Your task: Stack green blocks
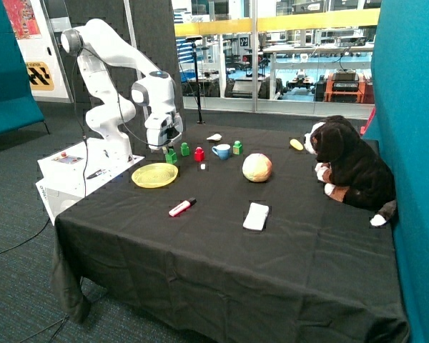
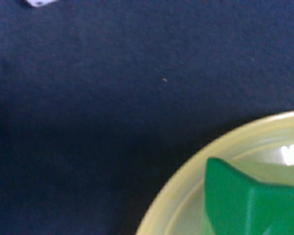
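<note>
The bench [image 1: 222, 243] is covered with a black cloth that hangs over its edges. The floor [image 1: 14, 286] is a dark grey carpet, and a thin cable lies on it. A teal partition [image 1: 411, 143] stands close beside the bench, and a second teal panel [image 1: 7, 64] stands further back in the room. Behind the bench is a wide window [image 1: 272, 50] with a yellow beam across its upper part; through it a bright workshop with machines is visible. A yellow and black warning sign [image 1: 39, 75] hangs on the back wall.
</note>
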`<state>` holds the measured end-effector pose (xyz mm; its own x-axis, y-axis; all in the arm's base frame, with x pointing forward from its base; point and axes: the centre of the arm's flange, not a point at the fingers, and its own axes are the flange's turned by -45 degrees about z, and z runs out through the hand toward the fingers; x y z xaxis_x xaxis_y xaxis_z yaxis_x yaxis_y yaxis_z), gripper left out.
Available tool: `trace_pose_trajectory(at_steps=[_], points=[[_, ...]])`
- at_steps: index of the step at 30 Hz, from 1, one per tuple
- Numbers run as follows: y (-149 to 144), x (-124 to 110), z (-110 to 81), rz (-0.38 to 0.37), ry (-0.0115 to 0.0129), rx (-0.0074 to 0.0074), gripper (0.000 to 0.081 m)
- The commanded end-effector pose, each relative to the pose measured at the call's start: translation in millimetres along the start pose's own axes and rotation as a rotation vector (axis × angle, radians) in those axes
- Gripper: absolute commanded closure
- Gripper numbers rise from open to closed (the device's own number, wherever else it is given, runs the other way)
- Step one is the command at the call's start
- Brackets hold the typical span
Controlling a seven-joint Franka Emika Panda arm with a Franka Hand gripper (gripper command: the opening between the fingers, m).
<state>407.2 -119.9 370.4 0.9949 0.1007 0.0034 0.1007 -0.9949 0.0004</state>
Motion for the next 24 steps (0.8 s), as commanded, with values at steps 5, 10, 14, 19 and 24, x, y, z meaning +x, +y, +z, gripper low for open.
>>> trace_pose_trajectory(at_steps=[5, 10, 14, 19, 24], points=[[-31.1, 16.3, -7.2, -0.073, -0.0034, 0.0005, 0.0808], [-48.0, 17.7, -9.7, -0.115, -0.0034, 0.0006, 0.0808], [-61.7, 17.3, -10.4, -0.155, -0.0033, 0.0006, 0.0808], [-74.6, 17.1, -11.6, -0.185, -0.0033, 0.0007, 0.0808], [-83.2, 18.0, -13.1, -0.203, -0.0033, 0.0007, 0.0808]])
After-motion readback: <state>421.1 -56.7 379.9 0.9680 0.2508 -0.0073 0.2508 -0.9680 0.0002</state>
